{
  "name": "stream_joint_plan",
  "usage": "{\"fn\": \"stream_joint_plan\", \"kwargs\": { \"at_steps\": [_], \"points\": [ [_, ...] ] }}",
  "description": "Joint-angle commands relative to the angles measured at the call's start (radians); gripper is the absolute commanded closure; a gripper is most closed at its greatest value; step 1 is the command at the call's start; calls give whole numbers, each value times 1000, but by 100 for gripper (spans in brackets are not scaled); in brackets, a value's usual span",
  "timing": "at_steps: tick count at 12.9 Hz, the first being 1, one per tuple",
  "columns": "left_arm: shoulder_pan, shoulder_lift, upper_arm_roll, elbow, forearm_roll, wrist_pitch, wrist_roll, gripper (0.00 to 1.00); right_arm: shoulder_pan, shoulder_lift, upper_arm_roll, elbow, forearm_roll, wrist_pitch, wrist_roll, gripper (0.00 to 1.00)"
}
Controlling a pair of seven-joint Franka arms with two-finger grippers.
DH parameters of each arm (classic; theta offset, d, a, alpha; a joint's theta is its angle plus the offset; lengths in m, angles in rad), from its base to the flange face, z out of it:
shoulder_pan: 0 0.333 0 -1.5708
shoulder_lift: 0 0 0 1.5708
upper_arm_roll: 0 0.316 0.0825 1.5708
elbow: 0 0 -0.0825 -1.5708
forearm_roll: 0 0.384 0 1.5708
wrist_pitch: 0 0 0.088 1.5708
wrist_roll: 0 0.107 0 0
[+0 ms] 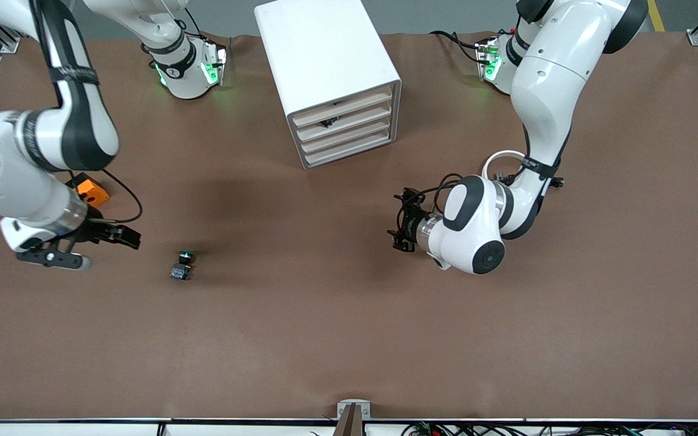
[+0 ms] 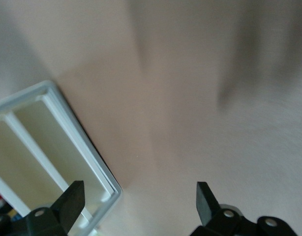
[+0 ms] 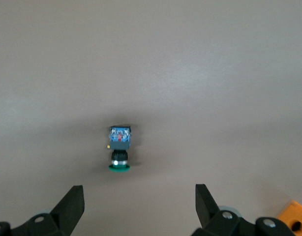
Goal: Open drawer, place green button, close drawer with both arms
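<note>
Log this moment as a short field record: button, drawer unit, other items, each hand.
button: lying on its side on the brown table mat, green cap toward the drawer unit, untouched
drawer unit: white, drawer fronts all flush, none pulled out
orange cube: on the mat, toward the right arm's end, beside the right arm
left hand: open, empty, over bare mat, in front of the drawer unit toward the left arm's end
right hand: open, empty, over the mat beside the button
task stage: no drawer opened yet

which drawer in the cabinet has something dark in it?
The second drawer from the top of the white cabinet: a small dark item shows at its front. The other three show none.
</note>
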Motion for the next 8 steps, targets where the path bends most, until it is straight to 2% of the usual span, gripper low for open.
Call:
{"fn": "stream_joint_plan", "kwargs": {
  "at_steps": [1,2,4,8],
  "points": [
    [-54,21,4,10,-28,-52,-195,0,12,56,-4,-35,8,115,34,0],
    [-72,32,4,10,-43,-81,-223,0,18,87,-4,-38,8,148,38,0],
    [-85,59,4,10,-148,-165,-225,0,28,139,-4,-38,8,195,67,0],
    [-117,98,4,8,-258,-237,-306,0,56,227,-4,-40,8,328,146,0]
  ]
}}
